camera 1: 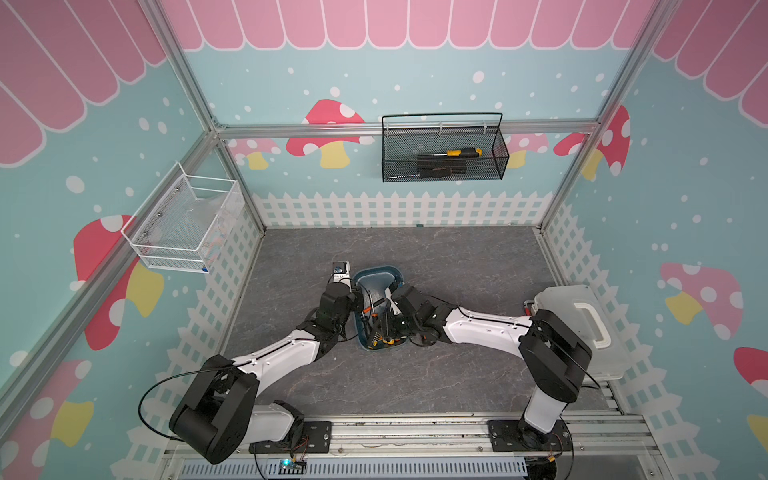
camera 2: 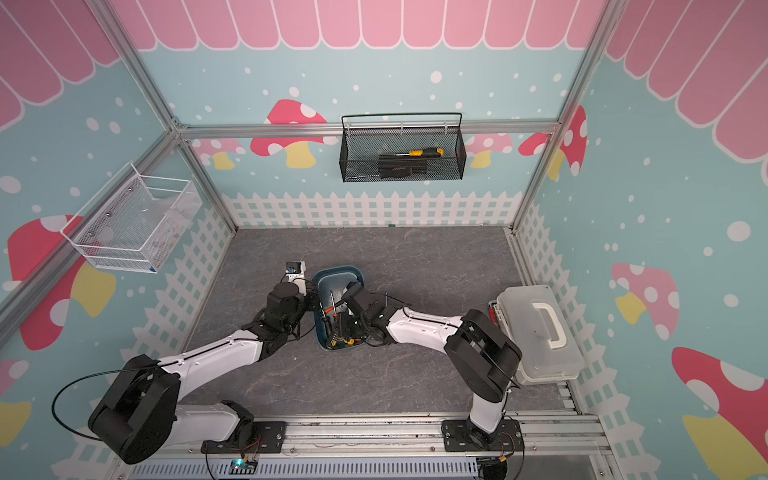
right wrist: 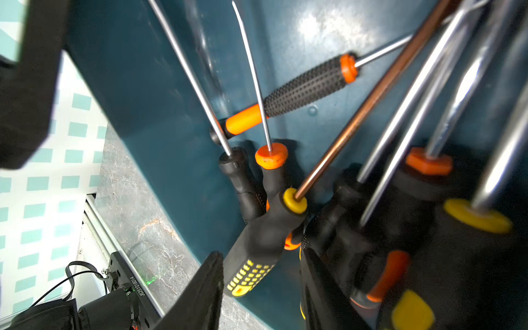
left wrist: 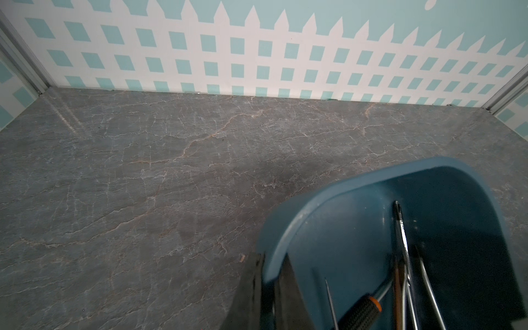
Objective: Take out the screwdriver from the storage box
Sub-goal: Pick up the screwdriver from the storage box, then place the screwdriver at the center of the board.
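Teal box (camera 1: 374, 274) in the middle of the table (camera 1: 457, 266), long axis running front edge to back edge. Both grippers meet at it in both top views. Several screwdrivers (camera 1: 384, 338) lie inside, handles heaped at the end nearer the front edge, shafts fanning toward the far end

The left gripper (left wrist: 274, 257) is at the box's left rim. Top views hide its fingers under the wrist. The left wrist view settles it: one dark finger (left wrist: 251, 291) outside the wall, the other inside, closed tight on the wall itself. This view also catches shaft tips and the knurled screwdriver (left wrist: 361, 310), black grip with an orange collar, but not the heap

The right gripper (right wrist: 260, 254) reaches down into the near end. Top views give only black on black there. The right wrist view has the detail: jaws apart, straddling the black handle of the yellow-collared screwdriver (right wrist: 265, 225), which has a copper-toned shaft. One finger (right wrist: 205, 285) sits against the handle. A strip of box floor shows between the handle and the other finger, so it is not clamped. The handle lies in the box among the rest. The knurled screwdriver (right wrist: 300, 88) lies crosswise on the floor beyond it

Only the top views show:
- black basket (camera 1: 399, 166) on the back wall, a yellow-handled screwdriver (camera 1: 463, 152) in it
- white basket (camera 1: 174, 232) on the left wall
- white case (camera 1: 565, 301) at the table's right edge
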